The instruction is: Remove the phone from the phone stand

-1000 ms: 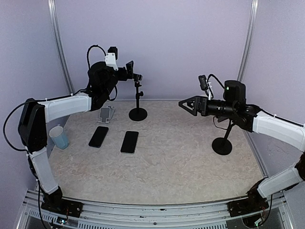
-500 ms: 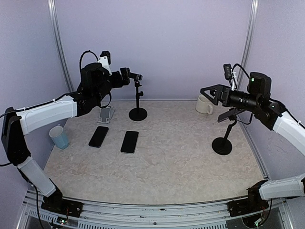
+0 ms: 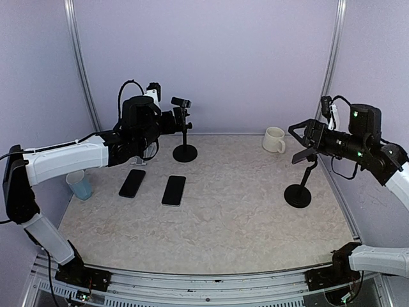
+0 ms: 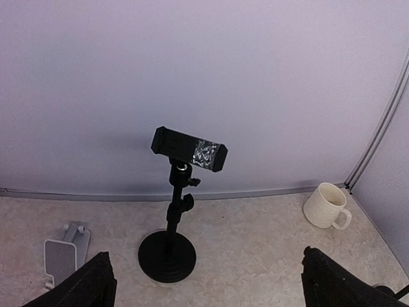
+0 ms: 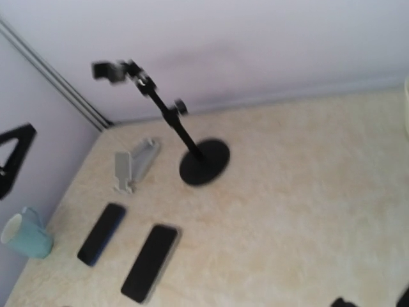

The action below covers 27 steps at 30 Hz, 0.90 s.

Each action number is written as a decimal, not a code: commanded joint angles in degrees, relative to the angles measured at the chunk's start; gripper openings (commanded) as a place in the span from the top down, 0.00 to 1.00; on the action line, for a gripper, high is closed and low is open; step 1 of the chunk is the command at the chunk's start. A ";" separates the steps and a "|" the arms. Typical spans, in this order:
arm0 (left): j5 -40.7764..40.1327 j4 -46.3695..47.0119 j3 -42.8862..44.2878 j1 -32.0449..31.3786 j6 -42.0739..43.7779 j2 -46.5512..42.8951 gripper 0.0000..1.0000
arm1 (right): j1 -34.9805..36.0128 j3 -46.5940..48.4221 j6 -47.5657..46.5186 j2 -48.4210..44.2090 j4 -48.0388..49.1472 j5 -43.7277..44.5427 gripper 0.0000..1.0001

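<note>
Hanging near the phone stand (image 3: 298,194), right pincer (image 3: 295,133) gapes — left pincer (image 4: 211,284) too.

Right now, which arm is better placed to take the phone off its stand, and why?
Right. The right gripper, open, hangs close above the phone tilted on the right-hand stand. The left gripper faces the back stand, whose clamp holds no phone.

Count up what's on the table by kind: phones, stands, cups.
Phones lying flat: 2
Black pole stands: 2
Small grey desk stand: 1
Cups: 2, a white mug and a teal cup
Total: 8, counting the phone on the right-hand stand
</note>
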 commanded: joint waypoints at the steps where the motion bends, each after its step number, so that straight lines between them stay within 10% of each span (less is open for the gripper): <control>1: 0.22 0.33 -1.25 0.20 -3.20 -2.45 0.01 | 4.61 0.54 5.57 -1.46 -8.79 9.73 0.15; 27: -4.07 -1.81 -2.29 0.31 -8.62 -3.59 0.01 | 12.19 -5.89 38.70 0.27 -15.91 43.01 0.20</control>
